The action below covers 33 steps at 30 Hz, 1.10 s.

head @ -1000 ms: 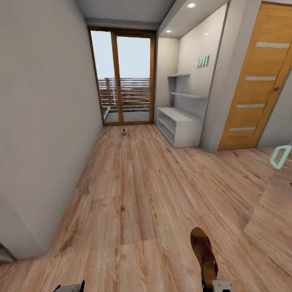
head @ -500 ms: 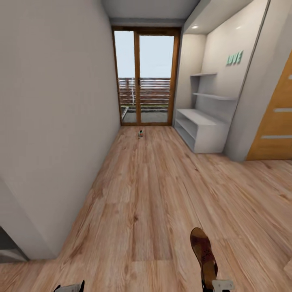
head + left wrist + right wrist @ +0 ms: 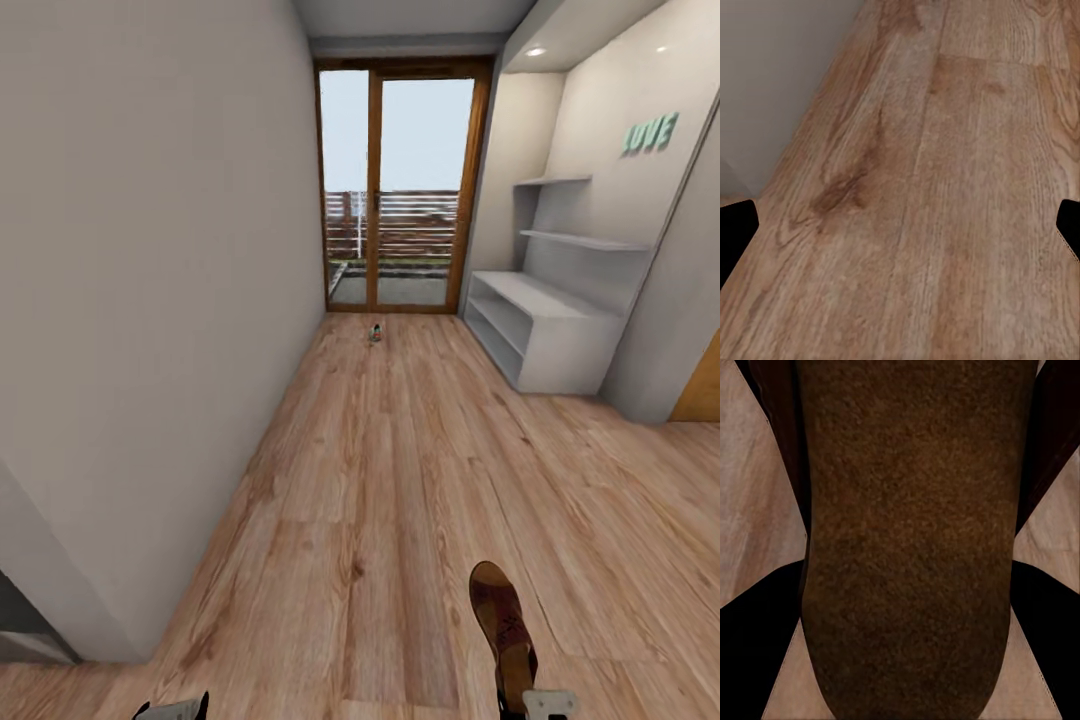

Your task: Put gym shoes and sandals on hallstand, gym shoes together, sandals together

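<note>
While the right claw grips one sandal by its heel, the hold could slip during travel and drop it back onto the corridor floor. Its long axis runs forward, toe ahead toward the hallstand far right; the left claw is spread, empty

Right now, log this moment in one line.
right gripper: holding sandal | left gripper: empty | gym shoe: far floor | hallstand: ahead right
</note>
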{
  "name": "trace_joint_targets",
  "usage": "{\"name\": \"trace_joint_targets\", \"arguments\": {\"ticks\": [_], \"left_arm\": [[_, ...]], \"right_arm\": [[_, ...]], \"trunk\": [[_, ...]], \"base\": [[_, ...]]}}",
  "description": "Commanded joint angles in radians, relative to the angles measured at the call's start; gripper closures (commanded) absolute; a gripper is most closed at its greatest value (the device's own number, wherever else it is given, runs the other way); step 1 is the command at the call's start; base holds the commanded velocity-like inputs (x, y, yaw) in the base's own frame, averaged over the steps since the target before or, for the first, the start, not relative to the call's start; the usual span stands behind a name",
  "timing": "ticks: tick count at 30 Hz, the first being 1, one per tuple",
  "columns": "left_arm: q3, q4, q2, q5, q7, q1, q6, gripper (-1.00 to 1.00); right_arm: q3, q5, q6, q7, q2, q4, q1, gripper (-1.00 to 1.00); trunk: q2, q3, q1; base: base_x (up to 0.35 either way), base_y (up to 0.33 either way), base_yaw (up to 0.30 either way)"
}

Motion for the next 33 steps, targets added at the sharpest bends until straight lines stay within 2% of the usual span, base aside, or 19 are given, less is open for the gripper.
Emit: {"name": "trace_joint_targets", "arguments": {"ticks": [1, 7, 20, 33], "left_arm": [[0.000, 0.001, 0.000, 0.008, -0.005, -0.001, -0.002, -1.00], [0.000, 0.001, -0.001, 0.007, -0.005, -0.001, -0.002, -1.00], [0.000, 0.001, -0.001, 0.008, -0.005, -0.001, -0.002, -1.00], [0.000, 0.001, 0.001, 0.008, -0.005, -0.001, -0.002, -1.00]], "right_arm": [[0.002, 0.005, -0.002, -0.006, 0.000, 0.000, -0.001, 1.00], [0.001, 0.007, -0.002, -0.007, -0.002, 0.000, -0.001, 1.00], [0.000, 0.006, -0.002, -0.008, -0.003, 0.000, -0.001, 1.00], [0.002, 0.004, -0.002, -0.006, -0.002, -0.001, -0.001, 1.00]], "trunk": [[0.000, -0.001, 0.000], [0.000, -0.001, 0.000], [0.000, -0.001, 0.000], [0.000, -0.001, 0.000]], "base": [[0.337, 0.000, 0.018], [0.332, -0.057, 0.005], [0.309, -0.170, 0.000], [0.337, -0.021, 0.000]]}}
